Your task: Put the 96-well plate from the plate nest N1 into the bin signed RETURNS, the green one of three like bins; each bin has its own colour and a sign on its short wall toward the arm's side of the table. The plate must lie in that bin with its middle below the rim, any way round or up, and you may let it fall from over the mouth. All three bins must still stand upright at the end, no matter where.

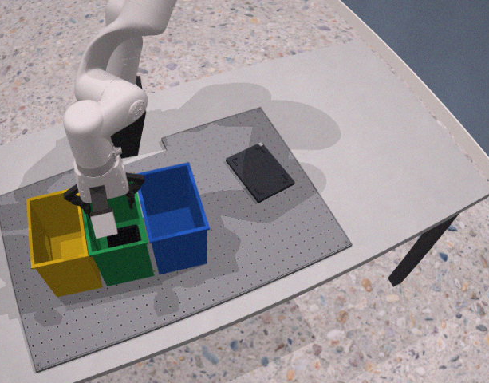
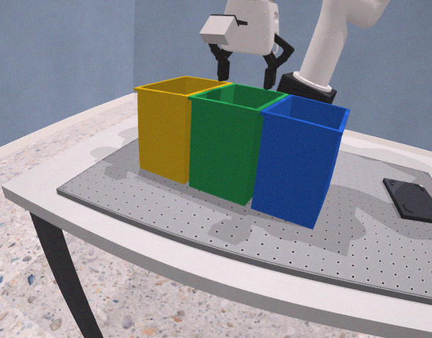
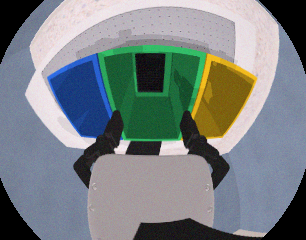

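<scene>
Clearance around the three bins and the nest

The gripper (image 2: pixel 244 70) hangs with fingers spread wide and nothing between them, directly over the green bin (image 2: pixel 223 145); its mouth lies open below, the 96-well plate (image 1: pixel 123 235) lying deep inside. The yellow bin (image 2: pixel 164 127) and blue bin (image 2: pixel 296 160) stand hard against either side, leaving no passage between walls. The arm's base (image 2: pixel 305 91) blocks the far side. The perforated board (image 2: pixel 266 247) in front is open, as is the room above the plate nest (image 1: pixel 259 171), which lies well apart.

The top view looks steeply down over the whole table (image 1: pixel 400 136), the exterior view low and near from its front edge, the wrist view straight down; all share the three bins (image 2: pixel 223 145).
</scene>
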Controlling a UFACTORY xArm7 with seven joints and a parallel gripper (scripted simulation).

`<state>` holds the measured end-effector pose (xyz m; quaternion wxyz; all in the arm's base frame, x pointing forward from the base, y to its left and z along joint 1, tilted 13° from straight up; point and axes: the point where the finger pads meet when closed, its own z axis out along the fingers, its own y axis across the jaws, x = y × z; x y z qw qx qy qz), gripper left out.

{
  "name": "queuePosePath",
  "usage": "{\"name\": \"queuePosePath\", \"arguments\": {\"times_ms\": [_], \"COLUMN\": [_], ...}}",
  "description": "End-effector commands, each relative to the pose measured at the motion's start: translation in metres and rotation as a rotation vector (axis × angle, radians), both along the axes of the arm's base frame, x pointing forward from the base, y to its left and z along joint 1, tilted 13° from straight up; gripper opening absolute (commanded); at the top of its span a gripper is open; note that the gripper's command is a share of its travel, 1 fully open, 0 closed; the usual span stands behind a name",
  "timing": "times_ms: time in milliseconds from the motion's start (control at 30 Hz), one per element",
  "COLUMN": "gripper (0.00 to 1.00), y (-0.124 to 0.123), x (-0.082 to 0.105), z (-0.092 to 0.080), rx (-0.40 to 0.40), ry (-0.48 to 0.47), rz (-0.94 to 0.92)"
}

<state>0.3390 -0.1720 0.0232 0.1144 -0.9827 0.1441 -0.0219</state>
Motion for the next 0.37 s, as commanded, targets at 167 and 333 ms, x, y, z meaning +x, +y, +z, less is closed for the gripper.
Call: {"name": "queuePosePath", "arguments": {"times_ms": [167, 333], "gripper": [1.00, 1.00], "y": [-0.0016, -0.0022], "x": [0.0007, 0.0006], "z": [0.0035, 0.0060], "rx": [-0.001, -0.001], "ry": [-0.003, -0.003], "rz": [-0.001, -0.001]}}
